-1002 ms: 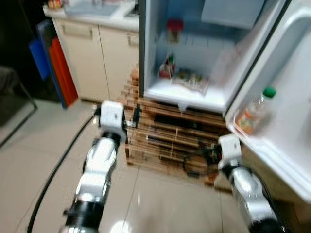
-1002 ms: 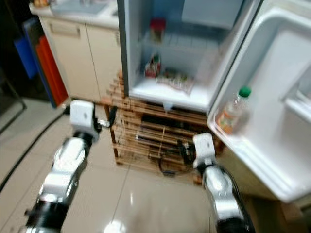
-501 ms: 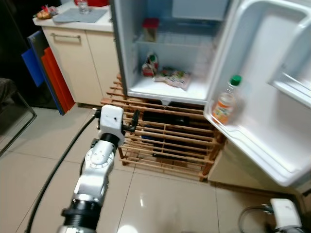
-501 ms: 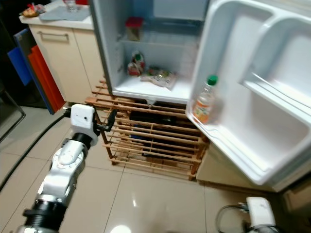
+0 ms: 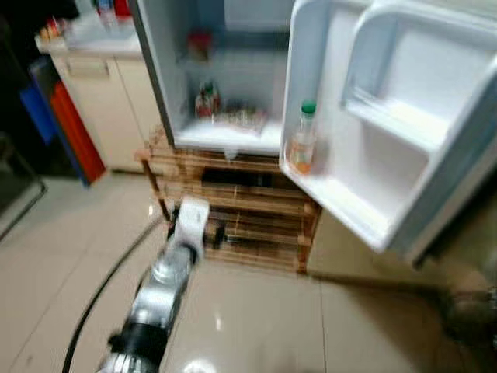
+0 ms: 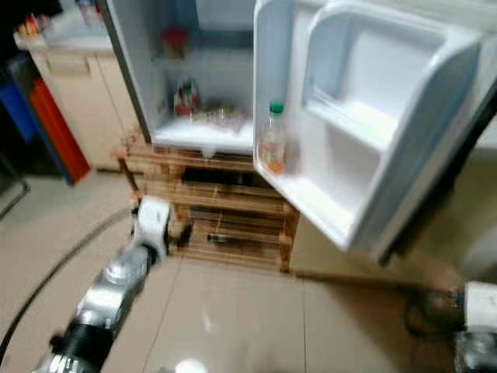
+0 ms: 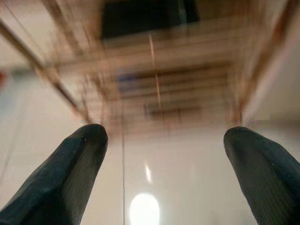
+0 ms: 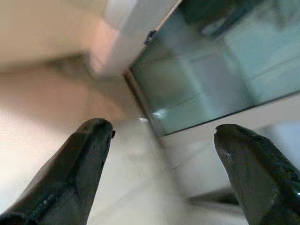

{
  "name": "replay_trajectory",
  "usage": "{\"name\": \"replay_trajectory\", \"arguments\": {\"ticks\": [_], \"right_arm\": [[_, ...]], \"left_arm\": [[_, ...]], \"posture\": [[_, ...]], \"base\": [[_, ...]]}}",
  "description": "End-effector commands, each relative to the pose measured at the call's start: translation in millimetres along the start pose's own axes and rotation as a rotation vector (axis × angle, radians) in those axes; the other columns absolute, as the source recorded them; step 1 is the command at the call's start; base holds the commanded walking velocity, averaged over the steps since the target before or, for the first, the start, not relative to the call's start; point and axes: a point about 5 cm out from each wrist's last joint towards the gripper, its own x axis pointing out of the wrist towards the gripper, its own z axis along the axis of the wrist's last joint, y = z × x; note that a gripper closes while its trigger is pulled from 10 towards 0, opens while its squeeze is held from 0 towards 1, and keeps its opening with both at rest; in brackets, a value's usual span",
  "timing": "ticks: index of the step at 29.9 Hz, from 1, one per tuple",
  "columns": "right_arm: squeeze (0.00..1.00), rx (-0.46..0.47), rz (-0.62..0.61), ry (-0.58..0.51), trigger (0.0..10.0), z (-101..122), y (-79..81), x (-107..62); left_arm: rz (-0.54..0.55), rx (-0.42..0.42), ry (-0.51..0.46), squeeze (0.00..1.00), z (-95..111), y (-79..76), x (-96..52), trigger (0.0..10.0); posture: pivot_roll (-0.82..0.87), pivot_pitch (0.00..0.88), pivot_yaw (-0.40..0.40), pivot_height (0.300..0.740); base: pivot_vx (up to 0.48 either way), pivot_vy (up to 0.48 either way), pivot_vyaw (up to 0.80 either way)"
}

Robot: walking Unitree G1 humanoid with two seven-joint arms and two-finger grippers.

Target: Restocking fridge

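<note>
Both the left gripper (image 7: 164, 173) and right gripper (image 8: 164, 173) gape wide, empty. Ahead of the left jaws sits the slatted wooden rack (image 5: 233, 214); above it, the white fridge's open door (image 5: 373, 140) shelves an orange-filled, green-capped bottle (image 5: 302, 140), probably awaiting more stock.

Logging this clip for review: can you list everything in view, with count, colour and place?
fridge: one, white, door open, standing on the rack
bottle: one, green cap, orange contents, upright in the door shelf
food items: several, blurred, on the fridge's inner shelves
wooden rack: one, light brown, under the fridge
cabinet: one, cream, left of the fridge
left gripper: jaws open, before the rack
right gripper: jaws open, low over the floor
</note>
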Motion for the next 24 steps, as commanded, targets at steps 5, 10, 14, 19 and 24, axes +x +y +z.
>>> {"name": "replay_trajectory", "arguments": {"ticks": [5, 10, 14, 19, 24], "right_arm": [[0.0, 0.13, 0.135, -0.247, 10.0, 89.8, 46.5, -14.0], [0.0, 0.172, 0.22, -0.312, 10.0, 120.2, 69.8, -26.6], [0.0, 0.169, 0.37, -0.394, 10.0, 152.0, 102.1, -47.6], [0.0, 0.117, 0.564, -0.454, 10.0, 170.8, 135.7, -71.4], [0.0, -0.118, 1.022, -0.554, 10.0, 169.5, 195.1, -120.8]], "left_arm": [[-0.079, 0.129, 0.083, 0.0, -8.5, -2.3, 7.3, 10.0], [-0.08, 0.17, 0.137, 0.0, -15.7, 1.0, 9.7, 10.0], [-0.123, 0.221, 0.213, 0.0, -34.5, 2.1, 9.4, 10.0], [-0.145, 0.286, 0.275, 0.0, -52.8, 9.0, 5.8, 10.0], [-0.189, 0.363, 0.346, 0.0, -75.0, 11.0, -1.0, 10.0]], "posture": [[-0.15, 0.0, 0.046, 0.74], [-0.15, 0.0, 0.053, 0.74], [-0.12, 0.0, 0.051, 0.74], [-0.11, 0.0, 0.039, 0.74], [-0.12, 0.0, 0.037, 0.74]], "base": [[0.0, 0.0, 0.0], [0.0, 0.0, 0.0], [0.0, 0.0, 0.0], [0.0, 0.0, 0.0], [0.0, 0.0, 0.0]]}}
